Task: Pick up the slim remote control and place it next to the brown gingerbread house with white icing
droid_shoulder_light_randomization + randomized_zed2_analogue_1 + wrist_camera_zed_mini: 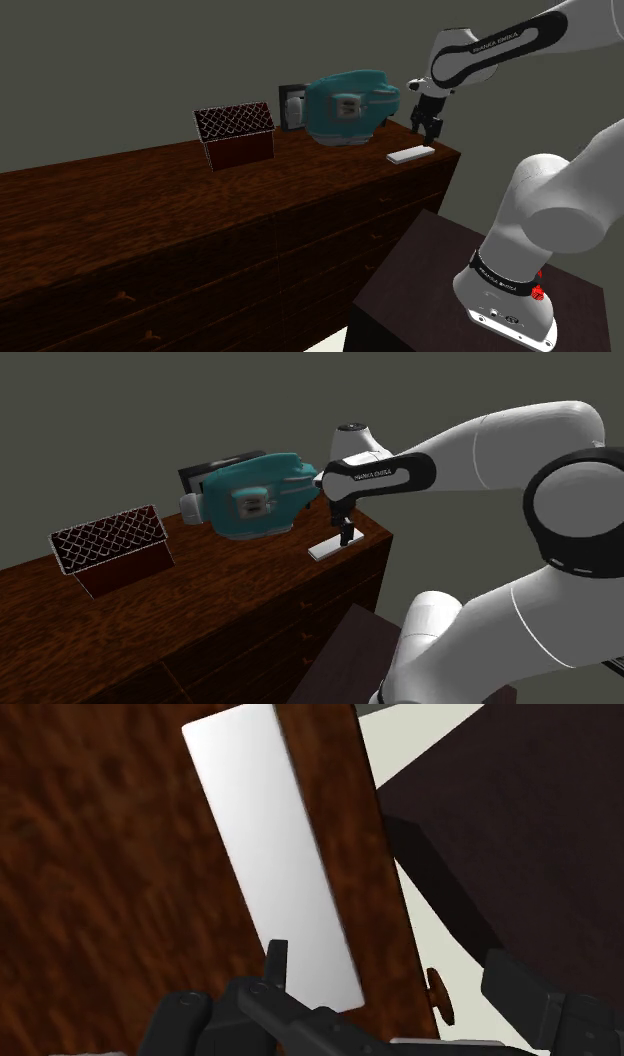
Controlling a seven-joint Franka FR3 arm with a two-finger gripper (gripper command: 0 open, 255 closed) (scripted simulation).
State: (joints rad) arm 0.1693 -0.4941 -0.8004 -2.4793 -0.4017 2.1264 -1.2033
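Note:
The slim remote (410,154) is a plain white flat slab lying near the right end of the dark wooden dresser top (150,190), close to its edge. My black gripper (428,128) hangs just above it, open and holding nothing. From the second exterior view the gripper (346,537) stands over the remote (330,546). Seen from the wrist, the remote (275,854) stretches away from the gripper (390,959); one finger (275,966) is over its near end, the other (520,989) is out past the dresser's edge. The brown gingerbread house (236,135) with white lattice roof stands further left.
A bulky teal object (348,105) with a black box behind it sits between house and remote, near the back edge. The dresser has drawers with a knob (437,994) below the remote. The dark stand (420,270) is right of the dresser.

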